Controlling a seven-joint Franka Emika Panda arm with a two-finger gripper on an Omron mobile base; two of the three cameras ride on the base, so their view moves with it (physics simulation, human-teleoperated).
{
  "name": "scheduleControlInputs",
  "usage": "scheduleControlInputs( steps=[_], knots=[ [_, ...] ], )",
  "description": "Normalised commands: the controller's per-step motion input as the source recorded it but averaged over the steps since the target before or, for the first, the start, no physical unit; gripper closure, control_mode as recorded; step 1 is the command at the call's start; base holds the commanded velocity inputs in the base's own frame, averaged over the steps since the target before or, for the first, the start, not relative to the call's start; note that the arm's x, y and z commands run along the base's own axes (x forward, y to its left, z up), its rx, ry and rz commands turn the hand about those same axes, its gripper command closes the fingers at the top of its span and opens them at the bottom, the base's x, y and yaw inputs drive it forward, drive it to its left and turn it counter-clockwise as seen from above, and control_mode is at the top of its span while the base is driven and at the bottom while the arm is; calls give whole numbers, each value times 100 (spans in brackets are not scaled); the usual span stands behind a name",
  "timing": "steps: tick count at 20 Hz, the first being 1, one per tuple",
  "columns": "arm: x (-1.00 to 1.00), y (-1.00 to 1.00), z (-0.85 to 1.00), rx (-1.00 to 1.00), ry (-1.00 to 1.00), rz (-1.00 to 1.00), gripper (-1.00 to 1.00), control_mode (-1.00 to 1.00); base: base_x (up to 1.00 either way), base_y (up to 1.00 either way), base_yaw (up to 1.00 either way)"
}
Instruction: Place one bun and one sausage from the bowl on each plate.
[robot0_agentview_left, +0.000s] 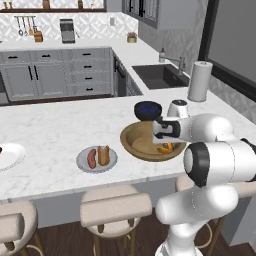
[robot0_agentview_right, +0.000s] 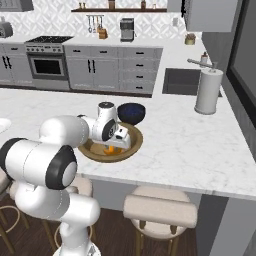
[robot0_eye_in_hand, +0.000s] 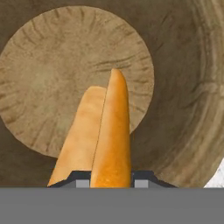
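The tan wooden bowl (robot0_agentview_left: 131, 142) (robot0_agentview_right: 134, 142) (robot0_eye_in_hand: 52, 65) stands on the white counter. My gripper (robot0_eye_in_hand: 111, 180) reaches down into it, its two dark tips pressed against an orange-tan bun (robot0_eye_in_hand: 111, 131) lying on the bowl's floor. From the base views, the hand (robot0_agentview_left: 167, 131) (robot0_agentview_right: 112, 132) hangs over the bun (robot0_agentview_left: 165, 148) (robot0_agentview_right: 109, 148). Left of the bowl, the grey plate (robot0_agentview_left: 82, 162) carries a reddish sausage (robot0_agentview_left: 91, 158) and a bun (robot0_agentview_left: 103, 155). The white plate (robot0_agentview_left: 12, 155) lies at the far left edge.
A dark blue bowl (robot0_agentview_left: 148, 110) (robot0_agentview_right: 131, 112) stands just behind the wooden one. A paper towel roll (robot0_agentview_left: 200, 80) (robot0_agentview_right: 207, 92) and a sink (robot0_agentview_left: 157, 75) (robot0_agentview_right: 182, 80) are further back. Padded stools (robot0_agentview_left: 116, 207) (robot0_agentview_right: 160, 210) line the counter's near edge.
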Motion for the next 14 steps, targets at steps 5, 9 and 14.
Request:
scheduleControlInputs(
  steps=[5,9,14],
  knots=[
    [-16,-2,21,0,0,0,100,-100,0,0,0],
    [-83,5,98,0,-4,1,100,-100,0,0,0],
    [-82,4,97,0,0,0,100,-100,0,0,0]
  ],
)
